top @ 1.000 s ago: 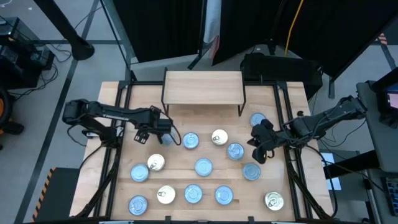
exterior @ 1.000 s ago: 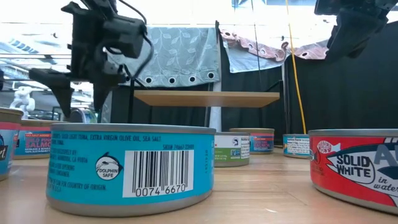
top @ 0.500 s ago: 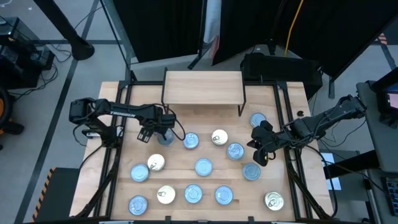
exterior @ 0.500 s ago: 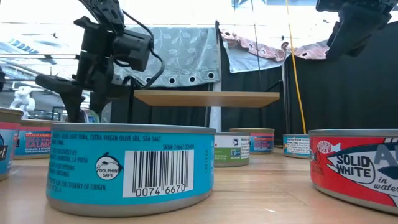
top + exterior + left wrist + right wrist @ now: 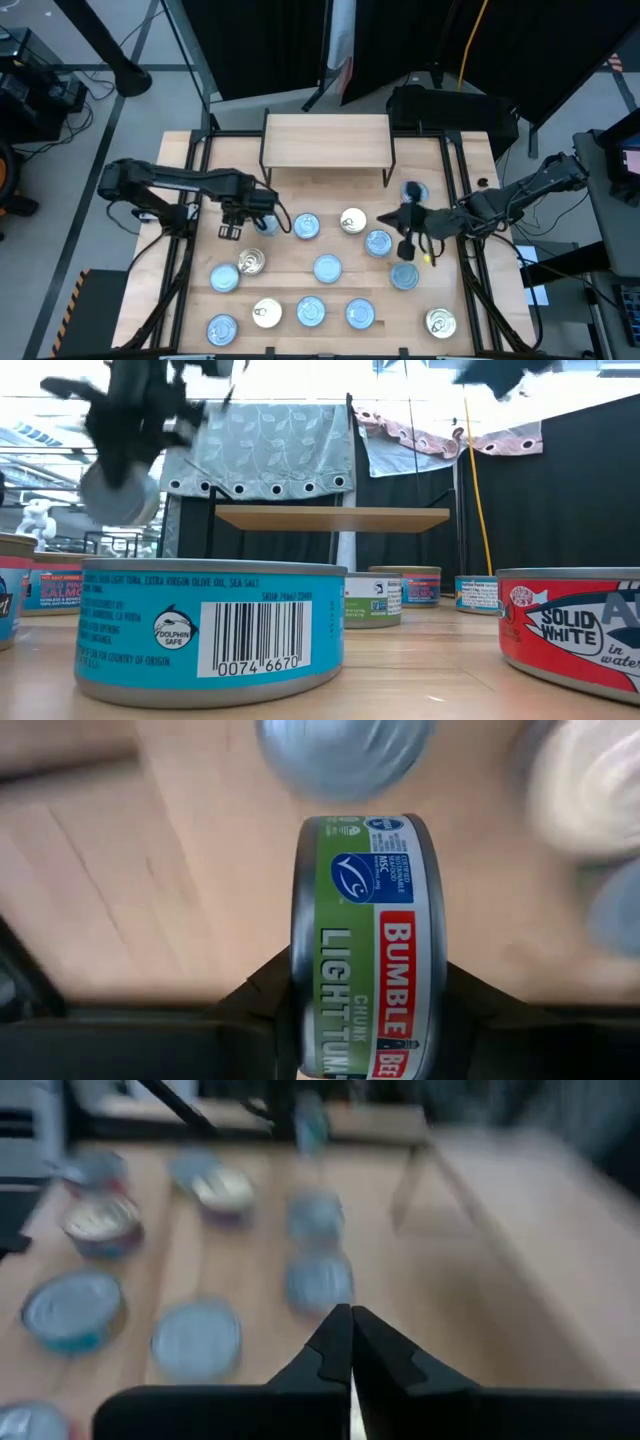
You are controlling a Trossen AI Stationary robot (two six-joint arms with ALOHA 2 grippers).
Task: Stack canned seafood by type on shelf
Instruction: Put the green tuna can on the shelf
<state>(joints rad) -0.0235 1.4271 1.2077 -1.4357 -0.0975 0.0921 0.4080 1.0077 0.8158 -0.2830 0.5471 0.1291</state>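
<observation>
— Left gripper?
— Clamped on one green-sided tin, half closed around it. Tin turned on edge, dark fingers pressing lid and base, "Bumble Bee" label facing the wrist camera.

— Position of that tin?
— Lifted off the table, over its left half, in front of the left front corner of the shelf and level with or slightly above the shelf top in the low view. Blurred there, so no more detail.

— Right gripper?
— Pinched fully closed, holding nothing. Hovering over the right half of the table, near the shelf's right front leg.

— Neighbours of the held tin?
— Blue-lidded tin just beside it toward the table's middle; gold-lidded tin near it toward the front edge; another gold lid farther toward the centre.

— Around the right gripper?
— Blue lids close on three sides: one toward the back edge, one toward the centre, one toward the front.

— Remaining tins?
— Flat along the front edge, blue and gold mixed, a lone gold one by the front right corner. Teal-sided tin and red-sided tin large before the low camera.
</observation>
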